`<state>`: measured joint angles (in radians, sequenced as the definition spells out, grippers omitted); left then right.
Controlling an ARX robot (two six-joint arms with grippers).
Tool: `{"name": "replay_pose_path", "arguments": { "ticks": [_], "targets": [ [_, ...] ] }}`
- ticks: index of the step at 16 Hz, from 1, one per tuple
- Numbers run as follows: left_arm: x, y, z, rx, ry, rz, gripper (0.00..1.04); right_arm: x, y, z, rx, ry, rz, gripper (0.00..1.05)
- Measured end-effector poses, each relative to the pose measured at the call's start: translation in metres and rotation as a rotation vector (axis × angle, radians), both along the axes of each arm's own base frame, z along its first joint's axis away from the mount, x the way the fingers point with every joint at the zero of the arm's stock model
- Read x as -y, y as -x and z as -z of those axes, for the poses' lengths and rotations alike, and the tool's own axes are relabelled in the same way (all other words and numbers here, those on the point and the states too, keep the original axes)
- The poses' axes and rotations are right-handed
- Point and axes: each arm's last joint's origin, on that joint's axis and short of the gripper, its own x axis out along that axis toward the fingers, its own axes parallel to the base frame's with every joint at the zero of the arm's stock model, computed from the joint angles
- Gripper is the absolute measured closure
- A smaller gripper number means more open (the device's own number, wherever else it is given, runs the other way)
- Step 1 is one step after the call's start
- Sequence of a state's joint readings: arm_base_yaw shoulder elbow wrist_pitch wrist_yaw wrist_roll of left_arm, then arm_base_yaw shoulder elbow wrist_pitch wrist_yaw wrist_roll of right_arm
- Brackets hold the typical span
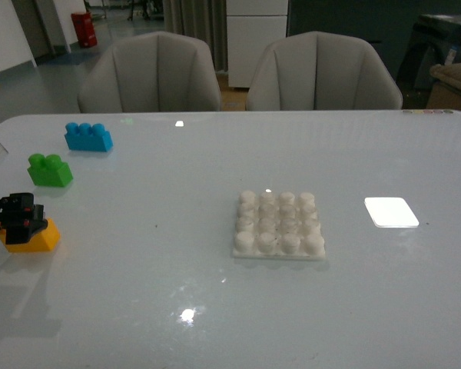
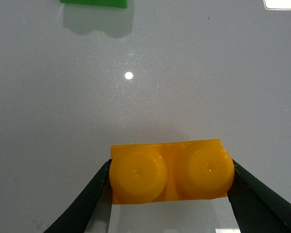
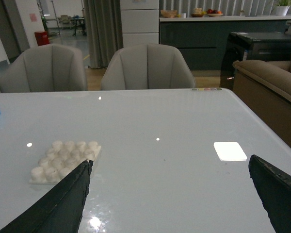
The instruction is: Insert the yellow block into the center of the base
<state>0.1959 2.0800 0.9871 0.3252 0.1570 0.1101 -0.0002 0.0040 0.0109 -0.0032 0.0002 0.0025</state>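
Note:
The yellow block rests on the white table at the far left, with my left gripper shut on it. In the left wrist view the yellow block shows its two round studs, and a black finger presses each short end. The white studded base lies flat near the table's middle, well to the right of the block. My right gripper is open and holds nothing, with the base beside one of its fingers. The right gripper does not show in the front view.
A green two-stud brick and a blue three-stud brick sit behind the yellow block. The green brick's edge shows in the left wrist view. A smooth glowing white rectangle lies right of the base. Two grey chairs stand behind the table.

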Motion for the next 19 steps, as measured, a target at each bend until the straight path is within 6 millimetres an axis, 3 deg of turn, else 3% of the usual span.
{"name": "replay_pose_path", "arguments": {
  "ticks": [4, 8, 10, 12, 16, 19],
  "targets": [
    [0.013, 0.006, -0.017, 0.02, -0.001, 0.027, 0.47, 0.0, 0.0, 0.0, 0.0, 0.0, 0.0, 0.06],
    [0.051, 0.034, -0.056, 0.097, -0.022, 0.049, 0.47, 0.0, 0.0, 0.0, 0.0, 0.0, 0.0, 0.06],
    [0.082, 0.058, -0.07, 0.12, -0.01, 0.076, 0.47, 0.0, 0.0, 0.0, 0.0, 0.0, 0.0, 0.06],
    [0.12, 0.067, -0.081, 0.161, 0.03, 0.134, 0.47, 0.0, 0.0, 0.0, 0.0, 0.0, 0.0, 0.06],
    [0.203, 0.054, -0.089, 0.187, 0.081, 0.215, 0.47, 0.0, 0.0, 0.0, 0.0, 0.0, 0.0, 0.06],
    [0.273, 0.049, -0.077, 0.134, 0.09, 0.299, 0.47, 0.0, 0.0, 0.0, 0.0, 0.0, 0.0, 0.06]
  ]
}}
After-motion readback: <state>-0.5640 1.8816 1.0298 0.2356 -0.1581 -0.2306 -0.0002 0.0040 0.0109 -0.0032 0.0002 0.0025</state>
